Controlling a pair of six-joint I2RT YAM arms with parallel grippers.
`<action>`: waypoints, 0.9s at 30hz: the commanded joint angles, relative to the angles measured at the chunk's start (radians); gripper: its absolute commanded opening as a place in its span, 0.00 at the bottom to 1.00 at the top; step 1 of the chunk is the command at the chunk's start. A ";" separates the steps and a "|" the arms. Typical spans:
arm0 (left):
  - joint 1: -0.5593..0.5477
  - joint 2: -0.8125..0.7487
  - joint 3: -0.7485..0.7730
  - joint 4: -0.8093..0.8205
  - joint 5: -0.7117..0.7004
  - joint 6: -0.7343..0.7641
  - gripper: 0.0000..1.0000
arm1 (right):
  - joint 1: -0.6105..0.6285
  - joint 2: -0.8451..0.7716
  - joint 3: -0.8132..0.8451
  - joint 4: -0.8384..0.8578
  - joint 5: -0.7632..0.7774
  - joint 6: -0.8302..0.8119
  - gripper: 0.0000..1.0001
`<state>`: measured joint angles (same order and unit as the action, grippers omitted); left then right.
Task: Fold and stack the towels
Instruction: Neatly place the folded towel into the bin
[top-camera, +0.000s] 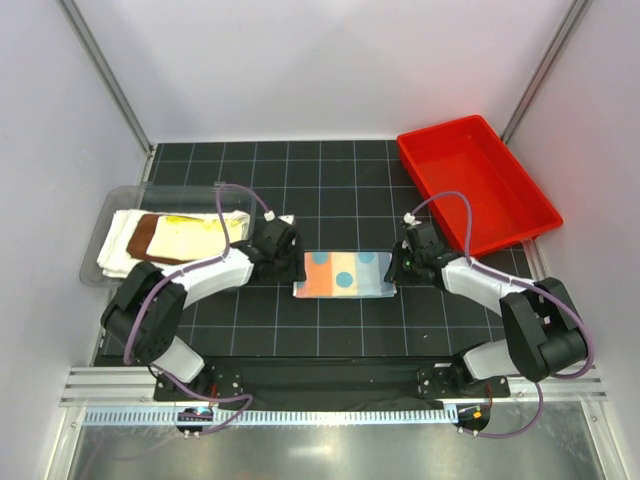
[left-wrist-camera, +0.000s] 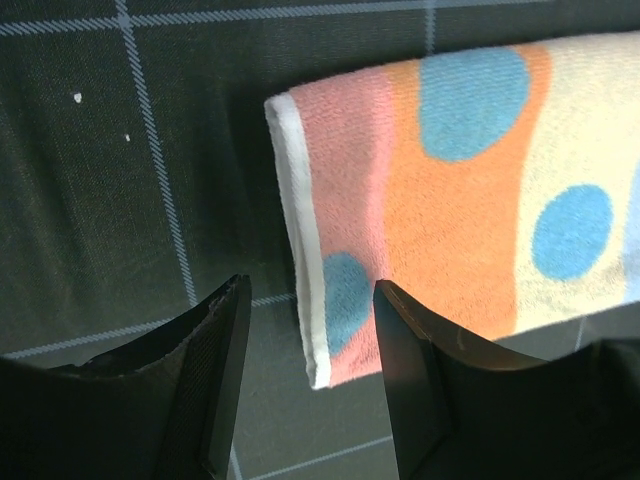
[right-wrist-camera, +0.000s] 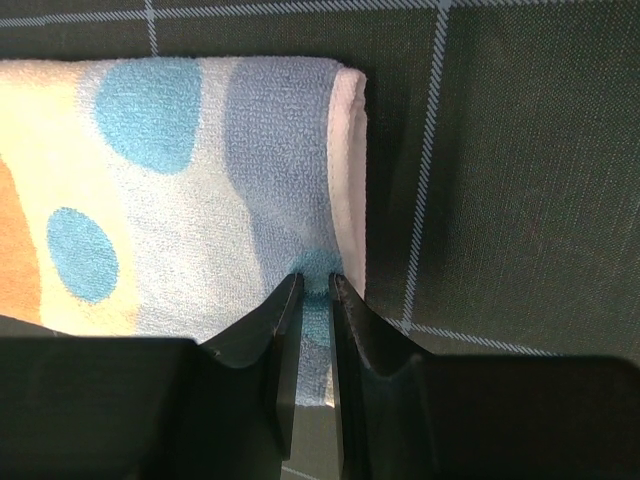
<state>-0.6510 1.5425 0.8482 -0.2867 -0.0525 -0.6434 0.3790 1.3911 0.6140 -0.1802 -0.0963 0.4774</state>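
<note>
- The pastel towel (top-camera: 345, 275) lies folded into a flat strip on the mat (top-camera: 300, 160). Its long axis runs left to right, straight between the two grippers.
- The left gripper (left-wrist-camera: 312, 300) is at the pastel towel's left end. Its jaws are apart and straddle the near-left corner, with the white hem in the gap and neither finger touching the cloth.
- The right gripper (right-wrist-camera: 315, 285) is at the pastel towel's right end. Its jaws are nearly together, and they look to be pinching a small bit of cloth at the near edge, just inside the right hem.
- So only the right end looks held, and the left end lies free on the mat.
- The stack (top-camera: 175, 235) of other towels sits in a clear tray (top-camera: 115, 200) well to the left of the pastel towel, beyond the left arm.
- The left arm is nearer the stack, but its elbow and forearm lie across the straight path from the pastel towel to the tray.
- My guess is that the next move takes the strip leftward along its own long axis. With one end pinched it would likely sag or unfold, so a grip at both ends looks safer.
- There is bare mat behind and in front of the pastel towel. The red bin (top-camera: 470, 180) sits behind and to the right of it, out of the leftward path.
</note>
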 joint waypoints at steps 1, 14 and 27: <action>0.014 0.036 0.008 0.073 -0.015 -0.062 0.56 | -0.003 -0.018 -0.020 0.018 -0.002 -0.011 0.25; 0.030 0.128 -0.049 0.153 0.049 -0.176 0.48 | -0.005 -0.058 -0.043 0.028 -0.008 -0.019 0.25; -0.007 0.151 0.093 -0.032 0.019 -0.167 0.00 | -0.003 -0.181 -0.001 0.007 -0.083 0.012 0.39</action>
<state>-0.6327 1.6680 0.8749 -0.1787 -0.0006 -0.8295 0.3775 1.2907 0.5674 -0.1699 -0.1337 0.4774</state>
